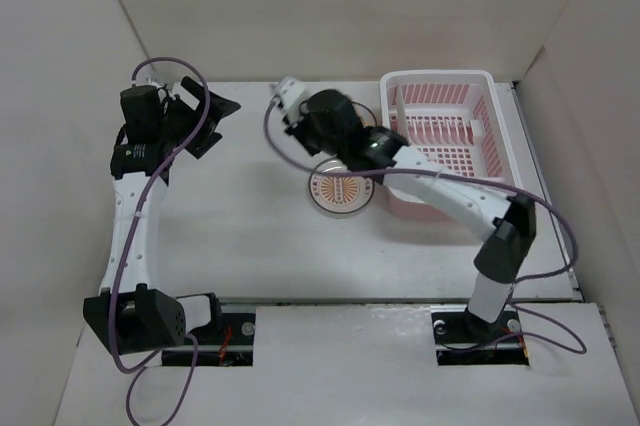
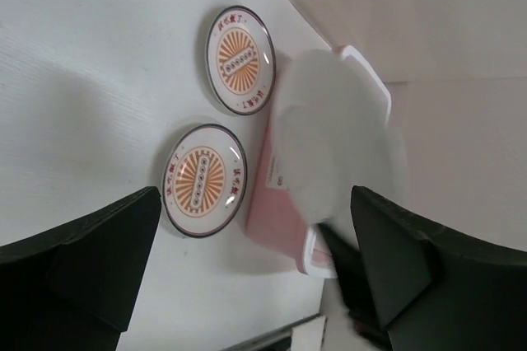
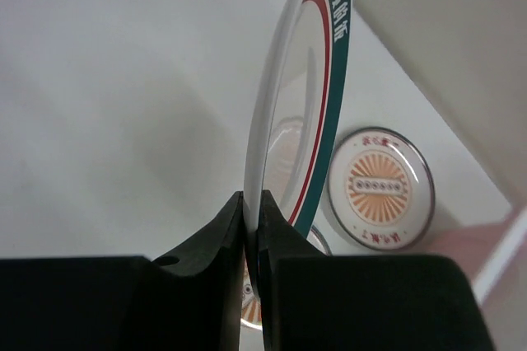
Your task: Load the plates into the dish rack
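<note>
The right claw (image 3: pixel 251 203) is clamped on the lower rim of the green-rimmed plate (image 3: pixel 306 95), fingers pressed to either face; the plate stands on edge, rising straight up out of the claw, its green and red bands on the side turned toward the dish rack (image 1: pixel 437 74); claw and plate are held in the air to the left of the dish rack, apart from it and not over its rim; the rack sits on the desk (image 1: pixel 240 236) with its pink slotted floor and upright dividers showing; a sunburst plate (image 2: pixel 203 180) lies flat on the desk just beside the rack's left wall, and a second sunburst plate (image 2: pixel 240 60) lies flat a little farther along that same wall, the two close together but not touching; from above, the right forearm reaches across the rack's near left corner and covers part of one of these plates; the left claw (image 2: pixel 255 194) is held well to the left of the rack, above the desk, its fingers spread wide with nothing between them; in its wrist view a blurred pale shape hides part of the rack, and I cannot tell what it is.
</note>
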`<state>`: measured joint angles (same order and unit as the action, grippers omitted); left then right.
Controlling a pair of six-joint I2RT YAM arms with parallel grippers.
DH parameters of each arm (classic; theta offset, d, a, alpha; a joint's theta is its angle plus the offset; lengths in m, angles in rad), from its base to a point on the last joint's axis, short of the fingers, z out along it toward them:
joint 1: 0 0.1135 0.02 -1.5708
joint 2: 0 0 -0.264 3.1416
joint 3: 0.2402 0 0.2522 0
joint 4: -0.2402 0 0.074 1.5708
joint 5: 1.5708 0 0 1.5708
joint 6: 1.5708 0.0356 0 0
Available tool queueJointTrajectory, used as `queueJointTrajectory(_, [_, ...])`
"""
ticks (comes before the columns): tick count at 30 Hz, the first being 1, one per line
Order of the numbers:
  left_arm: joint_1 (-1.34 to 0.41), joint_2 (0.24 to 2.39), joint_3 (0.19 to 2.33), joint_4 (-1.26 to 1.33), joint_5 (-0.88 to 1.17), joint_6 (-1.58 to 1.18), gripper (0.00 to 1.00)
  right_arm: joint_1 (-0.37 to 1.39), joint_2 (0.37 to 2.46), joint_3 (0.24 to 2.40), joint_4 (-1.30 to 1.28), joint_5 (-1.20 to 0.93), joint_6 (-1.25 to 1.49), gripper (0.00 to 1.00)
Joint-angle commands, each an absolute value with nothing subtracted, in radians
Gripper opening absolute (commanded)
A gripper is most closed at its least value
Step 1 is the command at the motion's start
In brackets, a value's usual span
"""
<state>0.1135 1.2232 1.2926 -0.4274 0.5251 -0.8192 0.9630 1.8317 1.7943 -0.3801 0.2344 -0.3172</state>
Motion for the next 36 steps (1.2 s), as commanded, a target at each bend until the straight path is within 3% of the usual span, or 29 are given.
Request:
queueJointTrajectory(1, [0.118, 1.184, 1.283, -0.388, 0.447, -0.74, 1.0, 0.813, 1.603, 1.827, -0.305, 0.207, -0.076, 0.0])
queueJointTrajectory(7, [0.118, 1.161, 1.16, -0.341, 0.489, -0.701, 1.0, 0.435, 1.453, 1.763, -0.333, 0.034, 0.071, 0.0])
queueJointTrajectory(14, [0.051, 1.161, 1.138, -0.285, 0.499, -0.626, 1.0, 0.12, 1.504, 1.69, -0.33, -0.25, 0.083, 0.0])
queueJointTrajectory(19, [0.041, 1.186, 1.192, -0.342, 0.439, -0.563, 1.0, 0.067, 1.598, 1.681, -0.351, -0.342, 0.083, 0.0])
queueJointTrajectory(36, [0.031, 1.232, 1.216, -0.353, 0.439, -0.534, 1.0, 0.058, 1.743, 1.612, -0.351, -0.307, 0.051, 0.0])
